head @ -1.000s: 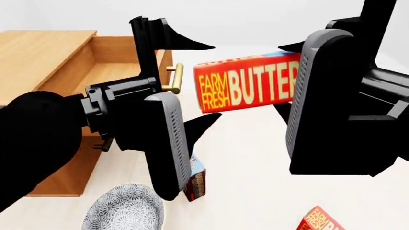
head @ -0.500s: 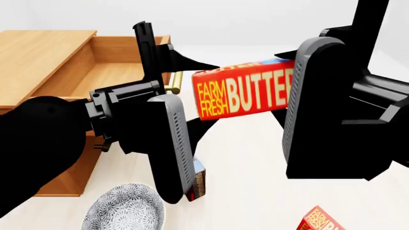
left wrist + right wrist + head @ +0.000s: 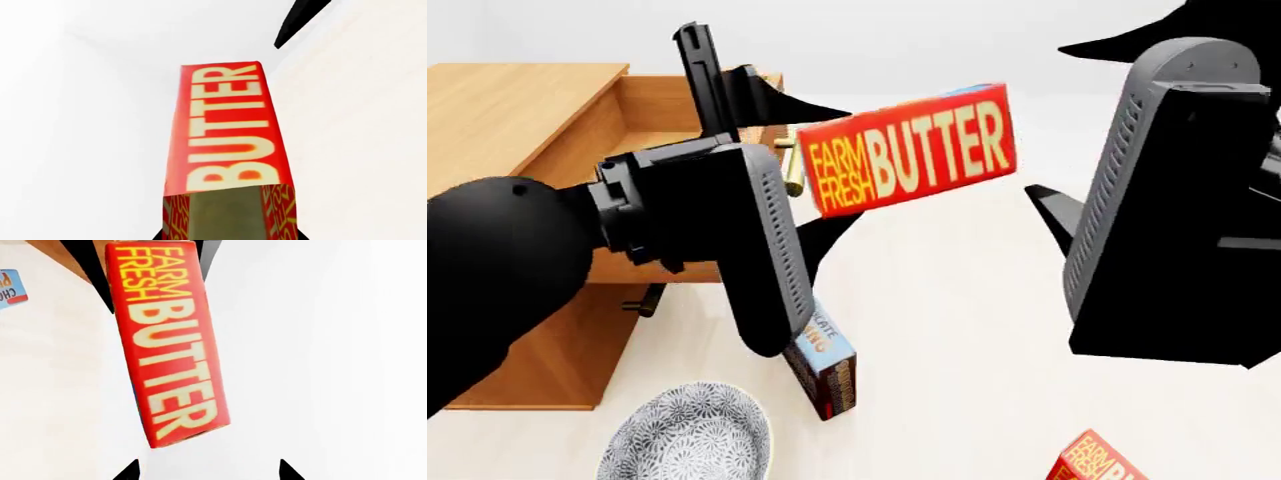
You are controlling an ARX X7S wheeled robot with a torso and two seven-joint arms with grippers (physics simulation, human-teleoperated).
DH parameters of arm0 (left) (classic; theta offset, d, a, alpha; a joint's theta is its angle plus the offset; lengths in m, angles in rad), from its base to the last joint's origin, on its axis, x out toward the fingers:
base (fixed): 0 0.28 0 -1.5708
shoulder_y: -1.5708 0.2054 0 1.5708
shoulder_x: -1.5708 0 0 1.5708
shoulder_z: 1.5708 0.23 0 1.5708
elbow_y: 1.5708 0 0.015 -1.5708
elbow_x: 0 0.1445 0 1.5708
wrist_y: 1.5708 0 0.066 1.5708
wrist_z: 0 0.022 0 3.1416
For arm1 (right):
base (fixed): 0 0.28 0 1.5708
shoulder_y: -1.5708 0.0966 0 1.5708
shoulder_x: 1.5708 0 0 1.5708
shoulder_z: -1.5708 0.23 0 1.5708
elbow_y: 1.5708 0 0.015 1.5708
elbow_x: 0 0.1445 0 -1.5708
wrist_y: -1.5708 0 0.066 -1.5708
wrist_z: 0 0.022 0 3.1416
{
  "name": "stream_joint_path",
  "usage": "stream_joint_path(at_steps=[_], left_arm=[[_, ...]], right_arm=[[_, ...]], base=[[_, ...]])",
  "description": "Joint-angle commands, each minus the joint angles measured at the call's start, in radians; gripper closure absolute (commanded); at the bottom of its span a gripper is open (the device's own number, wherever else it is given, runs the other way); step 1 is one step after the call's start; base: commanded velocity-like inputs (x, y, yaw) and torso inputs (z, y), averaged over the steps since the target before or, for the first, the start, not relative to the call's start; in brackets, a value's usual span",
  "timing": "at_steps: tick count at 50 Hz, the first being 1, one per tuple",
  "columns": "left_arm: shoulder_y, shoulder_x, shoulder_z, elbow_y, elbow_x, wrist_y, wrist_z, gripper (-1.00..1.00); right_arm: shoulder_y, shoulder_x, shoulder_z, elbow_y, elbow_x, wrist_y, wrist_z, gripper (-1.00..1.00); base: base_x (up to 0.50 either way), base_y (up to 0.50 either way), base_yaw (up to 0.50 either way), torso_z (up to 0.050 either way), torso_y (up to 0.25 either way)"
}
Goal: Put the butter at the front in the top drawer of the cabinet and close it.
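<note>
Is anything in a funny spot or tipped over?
Yes. The butter hangs tilted in mid-air between the left claw and right claw, near the open drawer. The left claw holds it.

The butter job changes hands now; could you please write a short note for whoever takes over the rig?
Left gripper: shut on the butter at its FARM FRESH end, holding it in the air by the drawer front.
Right gripper: open, clear of the box.
Top drawer of the cabinet: open.
Done: butter lifted.
Left: set it in the drawer, release, push the drawer shut.
</note>
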Motion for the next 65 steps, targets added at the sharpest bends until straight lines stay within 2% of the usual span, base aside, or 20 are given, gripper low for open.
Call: stream_joint_path(at_steps=[1,10,16,33,50,65], left_arm=[[-0.019,-0.015,-0.049,-0.135,0.006,-0.008,-0.026,1.0],[-0.049,0.023,-0.113,-0.234,-0.087,-0.14,-0.094,1.0],[-0.086,0.059,-0.159,-0.284,-0.186,-0.302,-0.155,1.0],[-0.159,0.18,-0.226,-0.51,-0.282,-0.557,-0.272,1.0],[-0.209,0.34,-0.295,-0.827,-0.304,-0.638,-0.361,1.0],[-0.249,0.442,-0.282,-1.023,-0.272,-0.641,-0.369,1.0]], right_arm=[[0.073,0.065,-0.034,-0.015,0.025,0.004,0.033,-1.0],[0.14,0.068,-0.103,-0.013,0.087,0.004,0.097,-1.0],[0.152,0.064,-0.12,-0.01,0.106,0.008,0.119,-1.0],[0.213,0.075,-0.199,-0.013,0.178,-0.004,0.197,-1.0],[0.248,0.076,-0.253,-0.013,0.226,-0.011,0.255,-1.0],[0.281,0.083,-0.313,-0.016,0.258,-0.026,0.299,-1.0]], base=[[0.0,0.0,0.0,0.0,0.01],[0.0,0.0,0.0,0.001,0.001],[0.0,0.0,0.0,0.0,0.0],[0.0,0.0,0.0,0.001,0.002],[0.0,0.0,0.0,0.0,0.001],[0.0,0.0,0.0,0.001,0.002]])
